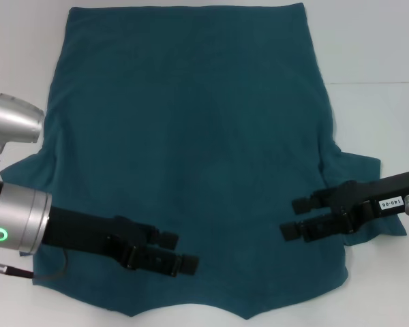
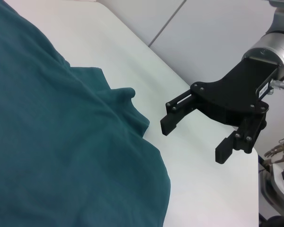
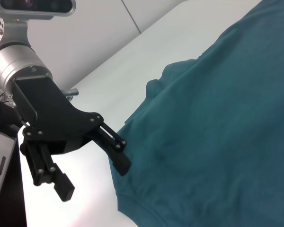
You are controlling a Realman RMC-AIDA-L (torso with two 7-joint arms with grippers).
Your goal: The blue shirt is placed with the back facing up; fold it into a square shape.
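Fingers parted and holding nothing, the left gripper point(image 1: 178, 251) and right gripper point(image 1: 296, 218) hover over the near half of the blue shirt point(image 1: 191, 136) — a plain teal tee spread flat, lightly creased, covering most of the white tabletop point(image 1: 375, 82). Its neckline stays within the head view — the left sleeve hides behind the arm

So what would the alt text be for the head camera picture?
A blue shirt lies spread flat, plain side up, on a white table. The left gripper and right gripper, both open, hover over its near half.
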